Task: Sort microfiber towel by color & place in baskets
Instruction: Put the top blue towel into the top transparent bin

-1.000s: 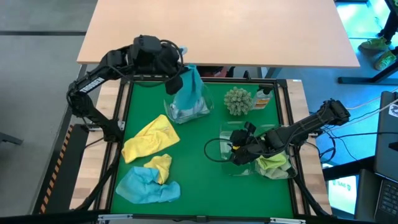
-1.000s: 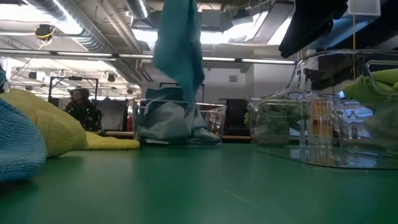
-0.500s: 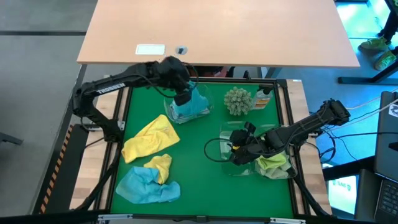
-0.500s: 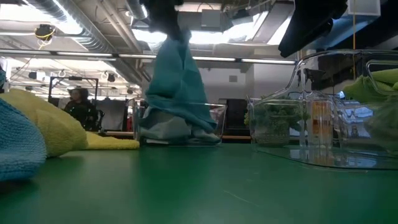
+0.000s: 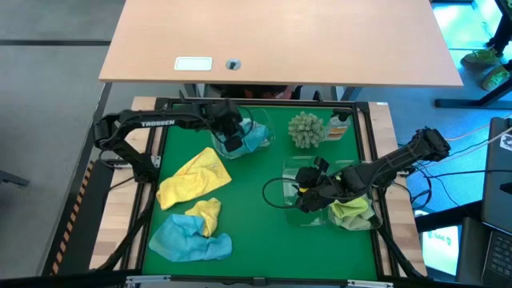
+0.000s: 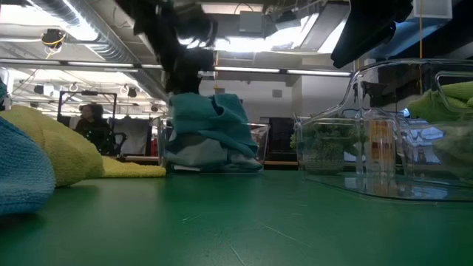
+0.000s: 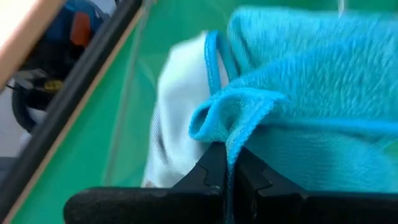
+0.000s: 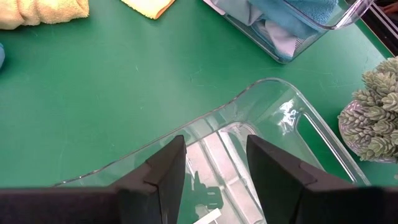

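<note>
Towels sort by color here, so the far basket (image 5: 244,138) already holds pale cloth, and the left gripper (image 5: 232,142), pinched shut on a blue towel (image 5: 253,138), sits just above its rim for the drop. Right gripper (image 5: 306,194) waits open over an empty basket (image 8: 249,155), holding nothing.

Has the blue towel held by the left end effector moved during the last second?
Yes. The blue towel has come down: it hung high above the clear basket and now sits in it, pinched by the left end effector.
</note>
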Available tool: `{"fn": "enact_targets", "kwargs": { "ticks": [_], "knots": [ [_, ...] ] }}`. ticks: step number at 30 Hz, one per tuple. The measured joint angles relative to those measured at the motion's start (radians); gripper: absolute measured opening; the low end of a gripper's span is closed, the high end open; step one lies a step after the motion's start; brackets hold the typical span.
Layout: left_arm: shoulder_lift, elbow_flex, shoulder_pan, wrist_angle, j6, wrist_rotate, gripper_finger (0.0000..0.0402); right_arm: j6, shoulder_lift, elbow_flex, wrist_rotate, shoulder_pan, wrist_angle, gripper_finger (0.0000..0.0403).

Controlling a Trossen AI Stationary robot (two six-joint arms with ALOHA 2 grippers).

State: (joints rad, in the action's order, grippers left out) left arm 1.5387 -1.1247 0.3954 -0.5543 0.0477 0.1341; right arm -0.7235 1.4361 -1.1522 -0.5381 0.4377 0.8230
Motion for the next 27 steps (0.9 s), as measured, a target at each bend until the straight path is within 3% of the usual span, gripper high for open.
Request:
{"fn": "enact_targets", "kwargs": {
  "ticks": [11, 22, 27],
  "knots": [
    [0.0, 0.199, 0.0, 0.11, 0.002, 0.008, 0.0, 0.0, 0.0, 0.0, 0.0, 0.0, -0.006, 0.017],
    [0.0, 0.209, 0.0, 0.165, 0.002, 0.021, 0.0001, 0.0, 0.0, 0.0, 0.0, 0.0, -0.007, 0.017],
    [0.0, 0.176, 0.0, 0.16, 0.025, 0.022, 0.0038, 0.0, 0.0, 0.0, 0.001, 0.0, -0.007, 0.017]
  ]
}}
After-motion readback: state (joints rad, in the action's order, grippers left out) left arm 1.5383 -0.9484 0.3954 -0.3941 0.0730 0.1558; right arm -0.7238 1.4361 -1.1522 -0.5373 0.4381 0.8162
